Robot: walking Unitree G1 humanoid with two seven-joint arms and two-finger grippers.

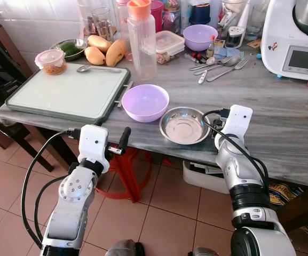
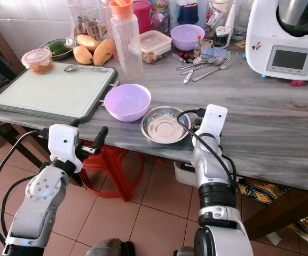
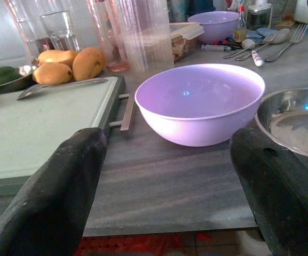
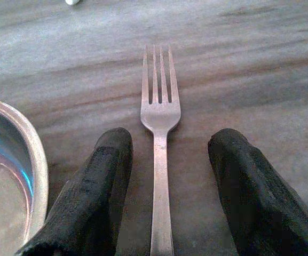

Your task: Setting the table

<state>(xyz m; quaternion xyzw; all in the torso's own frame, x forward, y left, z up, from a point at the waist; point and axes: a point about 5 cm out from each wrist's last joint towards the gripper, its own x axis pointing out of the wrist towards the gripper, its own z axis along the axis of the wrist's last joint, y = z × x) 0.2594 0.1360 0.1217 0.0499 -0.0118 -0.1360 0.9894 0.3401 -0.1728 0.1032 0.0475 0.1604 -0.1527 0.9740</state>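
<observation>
A lilac bowl (image 1: 145,102) and a shallow steel dish (image 1: 184,125) stand side by side near the front edge of the grey counter (image 1: 282,112). My right gripper (image 4: 167,141) rests low on the counter just right of the steel dish (image 4: 9,160). It is open, and a fork (image 4: 160,114) lies flat between its fingers (image 4: 103,181), touching neither. My left gripper (image 3: 170,146) hangs open in front of the counter edge, pointing at the lilac bowl (image 3: 199,101), with nothing in it. More cutlery (image 1: 223,65) lies further back.
A pale cutting board (image 1: 68,93) with a spoon (image 1: 89,68) covers the counter's left end. Behind stand a tall bottle (image 1: 142,40), mangoes (image 1: 105,52), a second lilac bowl (image 1: 199,36) and a white appliance (image 1: 295,37). A red stool (image 1: 124,170) sits under the counter.
</observation>
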